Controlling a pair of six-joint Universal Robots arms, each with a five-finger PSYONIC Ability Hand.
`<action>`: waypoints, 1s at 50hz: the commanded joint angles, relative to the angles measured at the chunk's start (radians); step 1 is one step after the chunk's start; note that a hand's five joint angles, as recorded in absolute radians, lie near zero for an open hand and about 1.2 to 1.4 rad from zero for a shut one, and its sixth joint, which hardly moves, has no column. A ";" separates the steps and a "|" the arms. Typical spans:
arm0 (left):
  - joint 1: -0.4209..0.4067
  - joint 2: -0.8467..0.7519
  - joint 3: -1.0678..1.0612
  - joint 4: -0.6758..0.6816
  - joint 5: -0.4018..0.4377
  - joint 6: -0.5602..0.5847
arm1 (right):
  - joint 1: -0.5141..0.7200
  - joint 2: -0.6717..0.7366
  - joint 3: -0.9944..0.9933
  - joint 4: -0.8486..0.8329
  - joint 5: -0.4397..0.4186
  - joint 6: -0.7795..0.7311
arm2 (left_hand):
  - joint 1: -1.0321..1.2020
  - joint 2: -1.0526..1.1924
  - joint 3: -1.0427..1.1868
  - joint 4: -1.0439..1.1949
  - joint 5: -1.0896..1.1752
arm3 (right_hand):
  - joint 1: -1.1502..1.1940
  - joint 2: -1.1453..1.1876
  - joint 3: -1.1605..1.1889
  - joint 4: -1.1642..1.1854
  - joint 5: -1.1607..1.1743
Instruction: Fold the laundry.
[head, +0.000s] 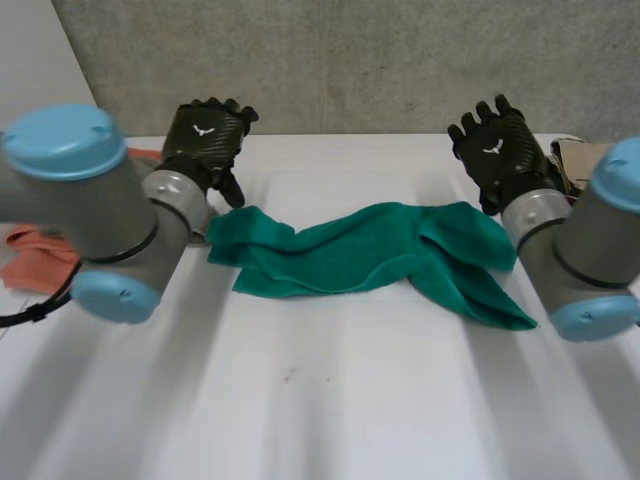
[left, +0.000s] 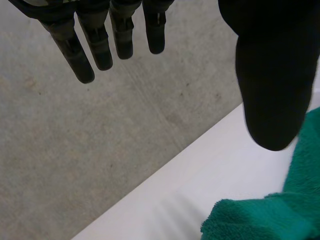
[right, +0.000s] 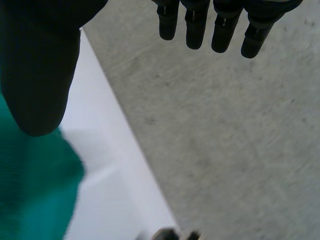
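While the green towel (head: 370, 255) lies crumpled across the middle of the head view on the white table (head: 320, 400), both hands stand off its ends, open-fingered and holding nothing. At upper left, the left hand (head: 205, 135) has its fingers (left: 85, 55) straight and spread away from the thumb. It sits just beside the towel's left end, close to the table's far edge. At upper right, the right hand (head: 497, 150) is likewise spread, fingers (right: 215, 30) straight, just beyond the towel's right end. The towel's edges are irregular, and one flap runs to a point at lower right. Open tabletop spans the lower half of the frame. An orange cloth (head: 35, 255) lies at the left edge, partly hidden by the left arm (head: 90, 190). Grey concrete (head: 350, 60) backs the far table edge.
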 joint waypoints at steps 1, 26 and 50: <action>0.004 0.150 -0.294 0.025 0.074 0.067 | -0.012 -0.172 0.123 0.329 -0.033 0.146 | 0.168 0.162 0.162 0.164 0.166 | -0.049 -0.034 -0.031 -0.028 -0.042; 0.126 -0.276 -0.041 0.126 0.272 0.377 | -0.063 0.094 0.183 0.223 -0.057 0.377 | 0.229 0.224 0.224 0.226 0.228 | 0.125 0.141 0.144 0.146 0.132; 0.123 -0.454 0.157 0.159 0.275 0.385 | -0.026 0.235 -0.003 0.200 0.015 0.439 | 0.906 0.901 0.901 0.903 0.905 | 1.173 1.188 1.191 1.193 1.180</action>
